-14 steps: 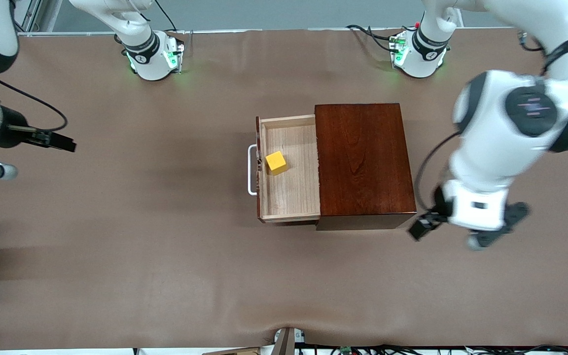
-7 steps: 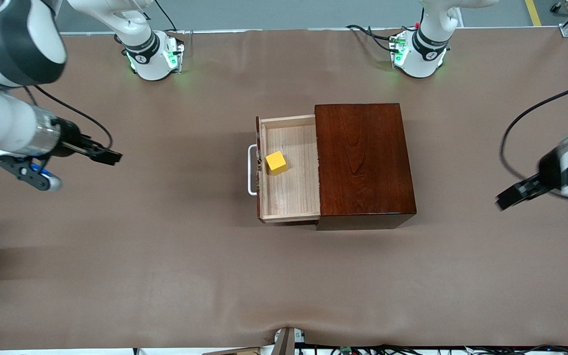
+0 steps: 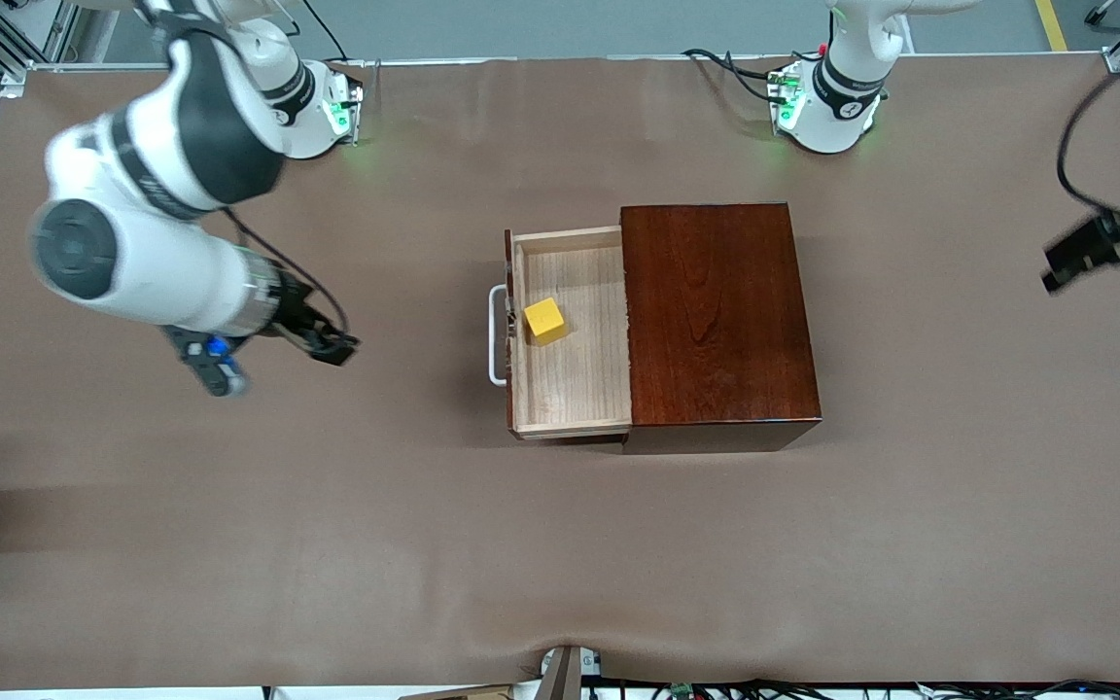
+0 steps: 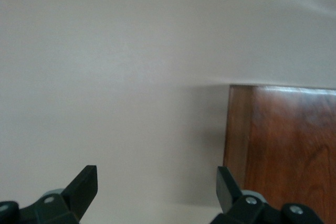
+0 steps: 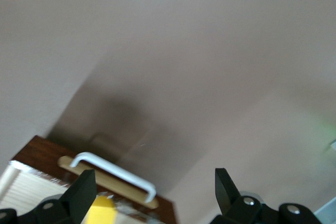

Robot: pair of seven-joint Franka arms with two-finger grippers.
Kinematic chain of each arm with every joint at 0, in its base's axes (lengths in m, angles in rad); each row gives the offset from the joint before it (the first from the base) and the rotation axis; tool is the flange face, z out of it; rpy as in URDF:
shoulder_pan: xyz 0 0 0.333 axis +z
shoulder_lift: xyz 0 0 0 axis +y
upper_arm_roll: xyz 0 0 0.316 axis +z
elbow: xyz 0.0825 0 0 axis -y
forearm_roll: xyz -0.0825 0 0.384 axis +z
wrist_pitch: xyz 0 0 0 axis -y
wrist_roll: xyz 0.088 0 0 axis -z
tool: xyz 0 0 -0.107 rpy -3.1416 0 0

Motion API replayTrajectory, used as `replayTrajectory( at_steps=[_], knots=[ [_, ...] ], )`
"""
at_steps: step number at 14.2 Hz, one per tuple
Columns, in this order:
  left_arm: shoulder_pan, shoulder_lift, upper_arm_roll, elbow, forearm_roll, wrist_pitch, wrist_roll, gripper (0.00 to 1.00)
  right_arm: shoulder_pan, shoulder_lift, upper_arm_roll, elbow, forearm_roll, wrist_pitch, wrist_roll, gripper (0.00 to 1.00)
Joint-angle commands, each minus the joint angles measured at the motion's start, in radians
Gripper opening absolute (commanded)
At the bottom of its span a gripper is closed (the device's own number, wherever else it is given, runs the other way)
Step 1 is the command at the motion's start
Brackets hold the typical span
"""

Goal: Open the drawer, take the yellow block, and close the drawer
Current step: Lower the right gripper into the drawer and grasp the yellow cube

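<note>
Standing pulled out of the dark reddish-brown wooden box [image 3: 718,316], the drawer [image 3: 570,331] shows its pale wood floor, and its white handle [image 3: 496,335] faces the right arm's end of the worktop [image 3: 560,544]. The yellow block [image 3: 544,320] rests on the drawer floor, close to the front wall that carries the handle and well clear of the box.

The right tool [image 3: 332,347] hangs over bare worktop between the right arm's end and the drawer, in front of the handle and apart from it. Its fingers [image 5: 81,195] are spread wide with nothing between them. In the right wrist view the handle [image 5: 113,174] and a corner of the yellow block [image 5: 100,214] show past the fingertips, so the block lies ahead of this tool, just past the drawer's front wall.

The left tool [image 3: 1090,248] is up over the worktop near the left arm's end, well apart from the box. Its fingers [image 4: 84,187] also stand apart and empty in the left wrist view, where the back end of the wooden box [image 4: 281,145] lies ahead of them. From this tool the block is out of sight, with the whole box between the tool and the drawer.
</note>
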Motion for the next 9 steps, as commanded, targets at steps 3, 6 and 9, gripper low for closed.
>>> replayTrajectory(
  at_steps=[3,6,9],
  knots=[
    [-0.029,-0.115,0.0,-0.124,-0.016,-0.064,0.14,1.0,0.116,0.071,-0.008,0.023,0.063,0.135,0.281,1.0],
    [-0.024,-0.068,0.0,-0.065,-0.017,-0.068,0.136,1.0,0.201,0.117,-0.008,0.023,0.062,0.222,0.386,1.0],
    [-0.014,-0.064,0.0,-0.063,-0.028,-0.084,0.13,1.0,0.26,0.156,-0.009,0.024,0.062,0.318,0.492,1.0]
  ],
)
